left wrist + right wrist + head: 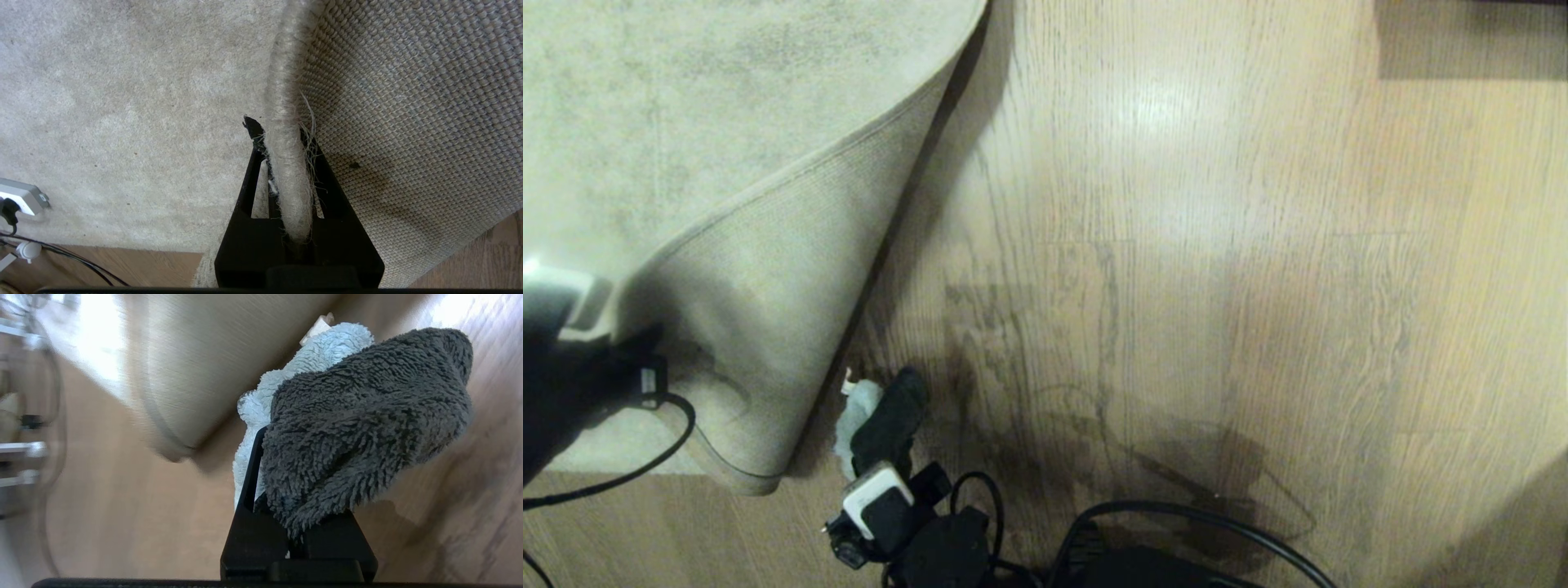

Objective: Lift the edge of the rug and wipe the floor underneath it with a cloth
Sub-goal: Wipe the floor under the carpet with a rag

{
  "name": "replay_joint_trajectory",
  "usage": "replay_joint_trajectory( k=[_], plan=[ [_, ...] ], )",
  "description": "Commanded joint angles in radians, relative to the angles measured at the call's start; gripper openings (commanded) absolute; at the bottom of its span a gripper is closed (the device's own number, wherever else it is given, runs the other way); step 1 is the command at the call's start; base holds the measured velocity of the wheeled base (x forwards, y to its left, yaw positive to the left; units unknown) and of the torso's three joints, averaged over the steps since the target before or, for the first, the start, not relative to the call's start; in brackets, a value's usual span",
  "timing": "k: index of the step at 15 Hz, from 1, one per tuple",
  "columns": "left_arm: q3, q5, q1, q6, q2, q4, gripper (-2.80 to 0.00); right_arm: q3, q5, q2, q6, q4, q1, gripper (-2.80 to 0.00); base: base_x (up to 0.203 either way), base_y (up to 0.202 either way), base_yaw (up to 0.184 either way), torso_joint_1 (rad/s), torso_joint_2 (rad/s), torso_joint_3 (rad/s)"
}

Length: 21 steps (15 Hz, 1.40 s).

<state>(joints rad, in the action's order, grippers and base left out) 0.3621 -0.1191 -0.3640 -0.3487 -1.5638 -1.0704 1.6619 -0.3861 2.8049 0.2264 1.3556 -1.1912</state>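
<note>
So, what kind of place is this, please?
Probably a room in a home: a large pale rug lies on a wood-grain plank floor, and a white power strip with cables rests on the rug.

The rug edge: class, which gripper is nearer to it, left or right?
Left. The left gripper is clamped on the rug edge, holding it folded back. The right gripper holds the cloth on the floor beside the raised fold, apart from the edge.
</note>
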Motion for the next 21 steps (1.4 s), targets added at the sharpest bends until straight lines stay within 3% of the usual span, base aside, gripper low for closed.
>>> replay_joint_trajectory(
  k=[1,7,12,17,21],
  plan=[
    [-0.003,-0.001,-0.001,-0.003,-0.001,-0.006,-2.8,0.087,-0.002,0.071,0.0,-0.022,0.059,-2.8,0.0,0.0,0.0,0.0,0.0,0.0],
    [-0.011,-0.001,-0.001,-0.003,-0.001,-0.006,-2.8,0.279,-0.003,0.068,0.004,-0.127,0.213,-2.8,0.0,0.0,0.0,0.0,0.0,0.0],
    [-0.015,-0.001,-0.001,-0.003,-0.001,-0.008,-2.8,0.283,-0.013,-0.062,0.015,-0.147,0.242,-2.8,0.0,0.0,0.0,0.0,0.0,0.0],
    [-0.015,-0.001,-0.001,-0.001,0.001,-0.008,-2.8,0.279,-0.014,-0.205,0.084,-0.152,0.256,-2.8,0.0,0.0,0.0,0.0,0.0,0.0],
    [-0.015,-0.001,-0.003,-0.001,0.002,-0.008,-2.8,0.167,-0.012,-0.346,0.109,-0.151,0.287,-2.8,0.0,0.0,0.0,0.0,0.0,0.0]
  ],
)
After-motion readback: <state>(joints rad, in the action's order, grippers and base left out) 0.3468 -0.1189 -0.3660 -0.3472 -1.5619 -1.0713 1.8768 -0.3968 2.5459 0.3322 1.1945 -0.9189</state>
